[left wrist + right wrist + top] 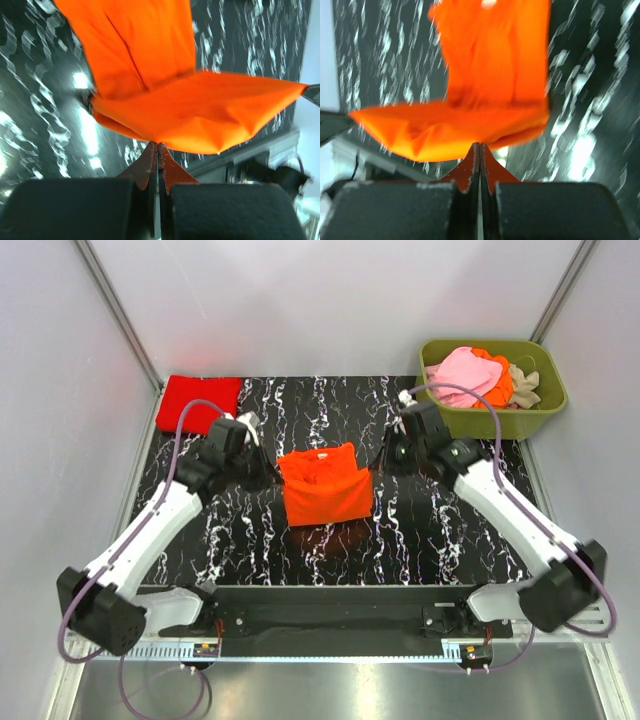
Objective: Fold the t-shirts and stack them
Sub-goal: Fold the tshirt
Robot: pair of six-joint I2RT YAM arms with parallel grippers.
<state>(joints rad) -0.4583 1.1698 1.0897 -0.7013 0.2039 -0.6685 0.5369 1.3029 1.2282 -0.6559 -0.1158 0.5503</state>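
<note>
Bright orange soft cloth t-shirt (325,490) sags, half-folded, over the black marbled surface (430,530), left gripper (158,146) pinching its left edge, right gripper (480,146) its right edge.

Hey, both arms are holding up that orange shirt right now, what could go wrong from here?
The left pincer and right pincer grip the bright orange cloth t-shirt only at their very tips, so a corner may slip out. The lifted edge is creased between them, so the fold may land wrinkled or crooked.
</note>
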